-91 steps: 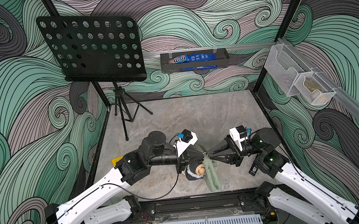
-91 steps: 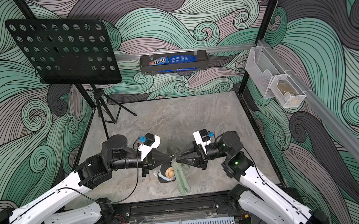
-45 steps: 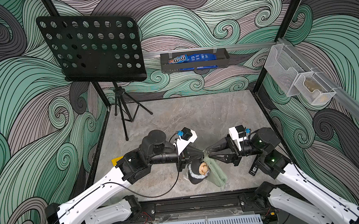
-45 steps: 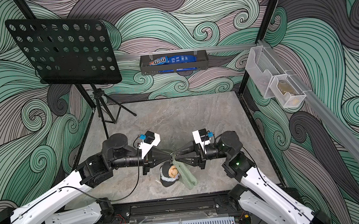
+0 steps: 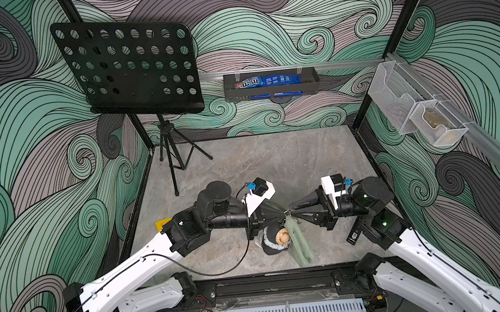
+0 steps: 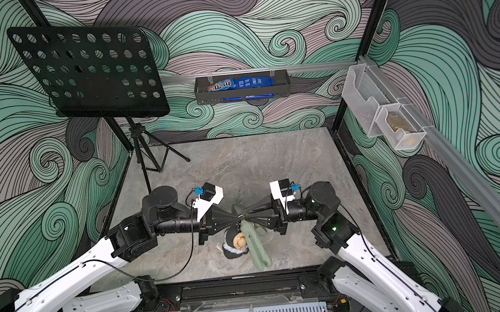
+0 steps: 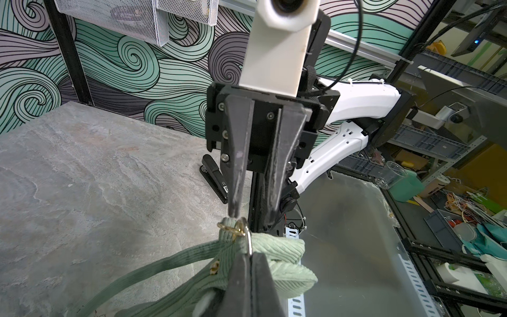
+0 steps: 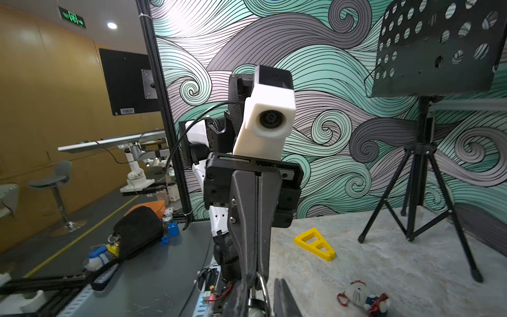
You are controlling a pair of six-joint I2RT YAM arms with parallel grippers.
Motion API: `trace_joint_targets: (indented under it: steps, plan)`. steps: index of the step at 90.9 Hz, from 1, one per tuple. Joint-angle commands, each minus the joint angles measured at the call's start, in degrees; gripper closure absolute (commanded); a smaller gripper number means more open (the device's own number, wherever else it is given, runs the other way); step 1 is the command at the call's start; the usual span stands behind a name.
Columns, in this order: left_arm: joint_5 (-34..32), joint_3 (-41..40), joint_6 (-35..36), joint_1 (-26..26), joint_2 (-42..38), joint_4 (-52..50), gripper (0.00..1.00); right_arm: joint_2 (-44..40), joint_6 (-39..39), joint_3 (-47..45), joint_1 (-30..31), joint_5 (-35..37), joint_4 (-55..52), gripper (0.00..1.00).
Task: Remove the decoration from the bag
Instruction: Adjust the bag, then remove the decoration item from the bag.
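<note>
Bag [image 5: 301,245] hangs by a silver ring [image 7: 249,241] from the shut left claw [image 5: 283,220]; right claw [image 7: 251,218] slightly parted, decoration [image 5: 277,241] partly hidden.

Both top views are looking steeply down from high over the near edge onto the grey stone-patterned bench [image 5: 258,162], sharing almost the whole scene. The left wrist camera is riding close behind the left arm's dark tapered claw [image 7: 248,258], staring level across at the right arm's matching claw [image 7: 251,216]. The right wrist camera is staring straight back, and both are sharing that meeting point.

Bag [image 7: 279,249] partly beyond left wrist view's edge
</note>
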Motion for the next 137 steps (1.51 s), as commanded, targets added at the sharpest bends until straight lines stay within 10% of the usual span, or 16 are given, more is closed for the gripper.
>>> trace_joint_targets:
  steps: [1,52,62,79,137]
  plan:
    - [1.7,2.7,-0.9,-0.3,0.1,4.2,1.00,0.3,0.0,0.1,0.1,-2.4,0.9,0.83]
    - [0.5,1.3,-1.2,-0.3,-0.5,6.5,1.00,-0.1,2.3,-0.1,0.1,-0.4,2.2,1.00]
    - [-2.7,-2.0,-1.2,-0.3,-3.1,9.3,0.58,-0.8,4.8,-0.3,0.1,-1.1,4.4,1.00]
    - [-4.2,-8.7,-1.4,-0.3,-7.2,14.5,0.40,-0.6,8.9,-0.7,0.1,-3.7,9.2,1.00]
    - [7.8,-11.9,-8.3,-0.3,-3.5,24.3,0.46,0.0,14.8,-2.2,0.7,-7.7,19.2,1.00]
